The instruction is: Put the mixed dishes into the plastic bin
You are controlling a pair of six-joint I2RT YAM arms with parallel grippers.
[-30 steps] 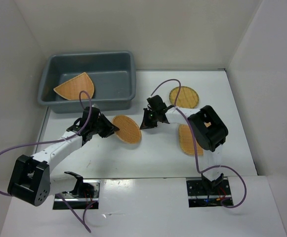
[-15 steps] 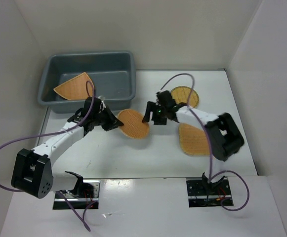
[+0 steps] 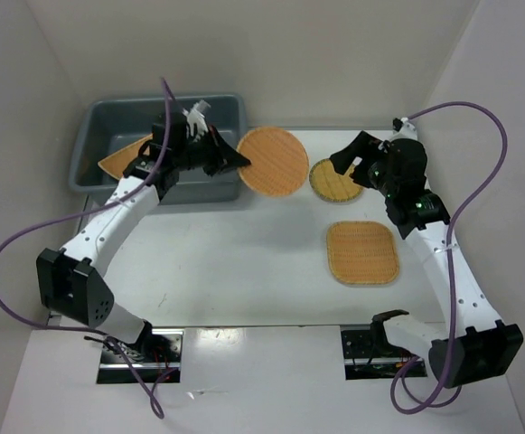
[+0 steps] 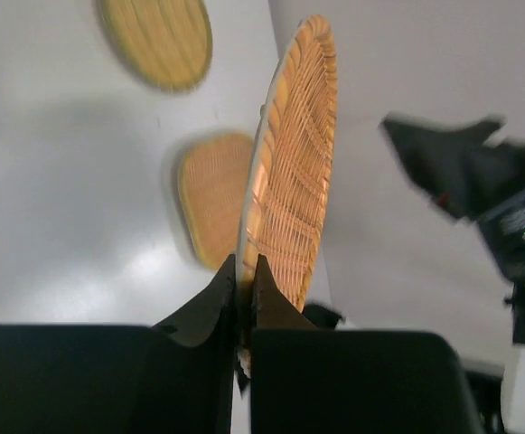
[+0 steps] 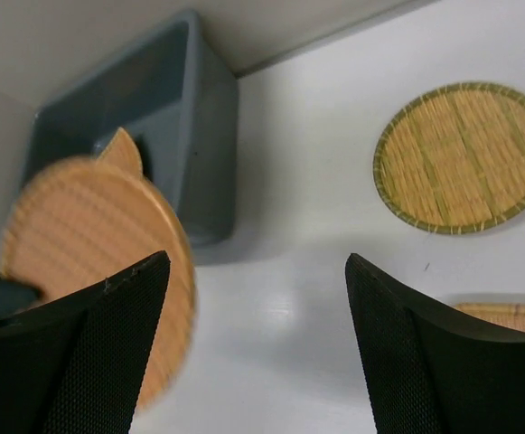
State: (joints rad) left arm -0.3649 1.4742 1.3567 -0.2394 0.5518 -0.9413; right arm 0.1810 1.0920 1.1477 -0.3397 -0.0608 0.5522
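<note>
Left pincer (image 4: 246,271) clamped on round plate (image 3: 276,163) edge, plate airborne beside plastic bin (image 3: 154,101); right pincer (image 5: 257,267) wide open, empty, near small yellowish plate (image 3: 336,180).

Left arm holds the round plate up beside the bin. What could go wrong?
The left jaws pinch only the rim of the round orange woven plate, so it could pivot or slip out. The plate also hangs past the right end of the blue-grey plastic bin, so it may catch the rim or drop outside.

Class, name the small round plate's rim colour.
Small round plate: dark olive rim, clearest in right wrist view.
</note>
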